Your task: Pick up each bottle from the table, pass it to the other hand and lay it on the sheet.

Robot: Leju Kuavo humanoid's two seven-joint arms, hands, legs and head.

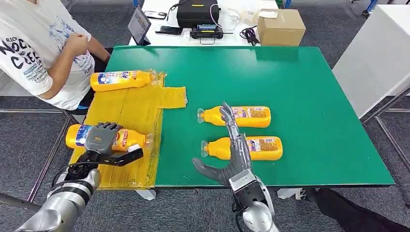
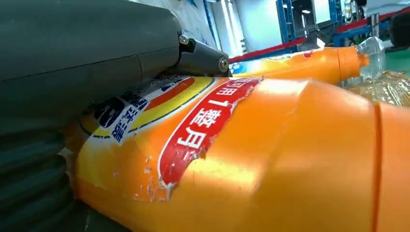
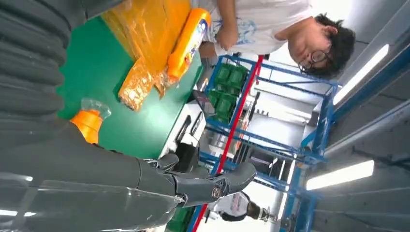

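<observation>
Person seated at table's far left corner. Left hand grips bottle lying on yellow sheet, near edge. 2nd bottle lies at sheet's far edge. Right hand spread, fingers straight, holds nothing, over green table beside 2 bottles lying side by side. Box on far table.

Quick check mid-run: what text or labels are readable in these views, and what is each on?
"1整月": red label on the bottle under the left hand.
"NOC" and "CLE", partly cut off: person's white shirt.
Labels on the other bottles: too small to read.
</observation>
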